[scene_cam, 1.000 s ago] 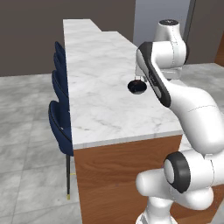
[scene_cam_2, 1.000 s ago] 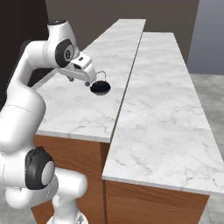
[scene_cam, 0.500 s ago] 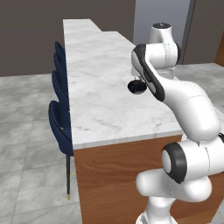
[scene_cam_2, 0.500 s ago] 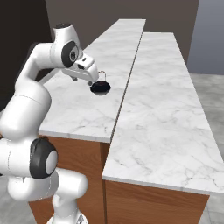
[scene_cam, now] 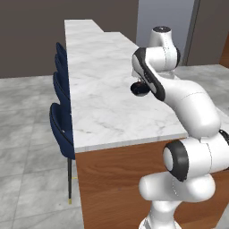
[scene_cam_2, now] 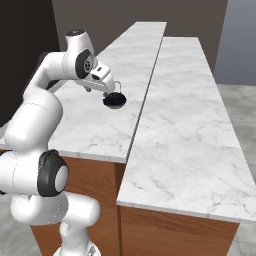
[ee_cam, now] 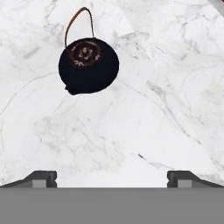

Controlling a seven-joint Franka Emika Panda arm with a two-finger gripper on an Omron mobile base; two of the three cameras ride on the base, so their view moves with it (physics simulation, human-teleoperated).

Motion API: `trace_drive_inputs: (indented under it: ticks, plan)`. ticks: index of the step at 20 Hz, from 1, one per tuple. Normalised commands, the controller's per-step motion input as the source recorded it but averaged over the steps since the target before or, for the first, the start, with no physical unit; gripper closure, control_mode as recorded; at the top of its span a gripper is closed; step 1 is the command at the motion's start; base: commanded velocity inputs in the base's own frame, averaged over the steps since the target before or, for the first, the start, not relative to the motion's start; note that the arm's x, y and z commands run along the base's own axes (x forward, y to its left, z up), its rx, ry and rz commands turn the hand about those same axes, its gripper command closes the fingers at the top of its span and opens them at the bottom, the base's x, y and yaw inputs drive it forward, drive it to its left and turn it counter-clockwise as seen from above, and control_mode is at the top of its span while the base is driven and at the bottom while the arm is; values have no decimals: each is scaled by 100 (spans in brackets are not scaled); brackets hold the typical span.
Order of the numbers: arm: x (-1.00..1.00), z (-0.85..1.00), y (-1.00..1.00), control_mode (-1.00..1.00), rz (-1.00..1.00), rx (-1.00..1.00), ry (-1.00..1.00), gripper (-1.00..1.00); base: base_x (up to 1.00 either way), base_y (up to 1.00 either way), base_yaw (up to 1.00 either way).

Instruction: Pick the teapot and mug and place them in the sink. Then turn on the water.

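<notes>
Your gripper [ee_cam: 112,177] hangs wide open over the bench [ee_cam: 144,113], holding nothing.

In the hand view you see both fingertips [ee_cam: 41,178] spread far apart at the bottom edge, with bare white marble between them. The teapot [ee_cam: 89,65] here is a dark, squat, round pot with a thin wire handle arched over it; it sits upright on the bench ahead of the gripper and off toward the left fingertip, clear of both tips. From the base views the teapot [scene_cam_2: 114,100] stands just beside the hand, near the step up to the higher slab.
</notes>
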Motion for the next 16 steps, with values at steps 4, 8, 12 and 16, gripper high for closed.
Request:
trace_drive_inputs:
  ticks: [4, 8, 12, 16]
  plan:
    - [30, -4, 0, -100, 0, 0, -6, -100, 0, 0, 0]
    - [23, -4, 0, -100, 0, 0, 0, -100, 0, 0, 0]
    - [29, 0, 0, -100, 0, 0, 0, -100, 0, 0, 0]
    - [37, 0, 0, -100, 0, 0, 0, -100, 0, 0, 0]
